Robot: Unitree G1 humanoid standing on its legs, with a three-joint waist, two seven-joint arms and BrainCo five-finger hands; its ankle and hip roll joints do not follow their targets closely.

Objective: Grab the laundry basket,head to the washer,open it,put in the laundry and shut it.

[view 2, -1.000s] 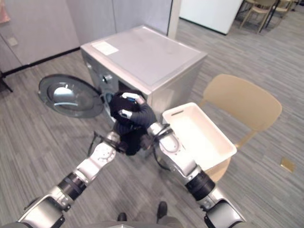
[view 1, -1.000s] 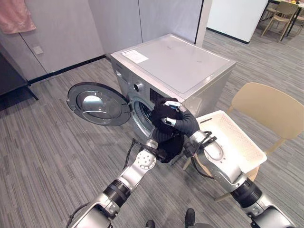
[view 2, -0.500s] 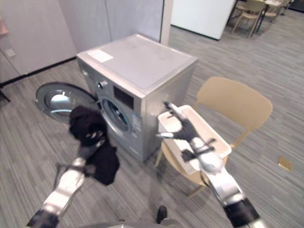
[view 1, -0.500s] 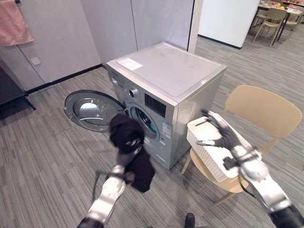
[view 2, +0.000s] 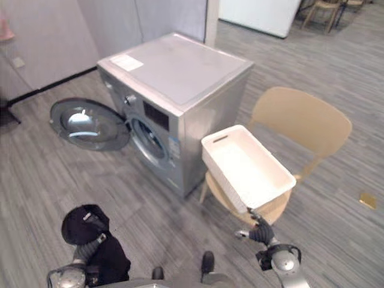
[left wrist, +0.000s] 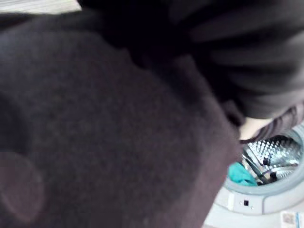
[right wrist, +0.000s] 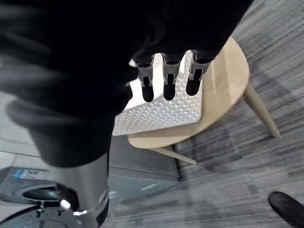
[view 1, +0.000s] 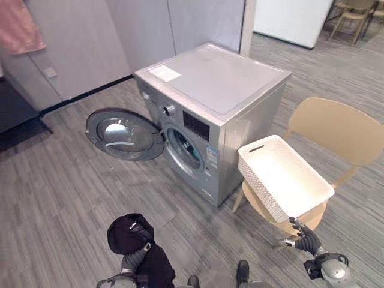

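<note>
chair [view 1: 336,129]: tan one, sitting just right of the machine
towel [view 1: 21,27]: pink, hanging up at the far left wall
far chairs [view 1: 354,12]: more tan seats hanging out in the back right

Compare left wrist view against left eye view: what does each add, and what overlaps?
Left wrist adds: a look into the washer drum, where a teal item lies. Left eye adds: the open door, the white basket on the tan chair, and the right hand low by the chair, fingers straight. Both: the black garment and the washer.
</note>
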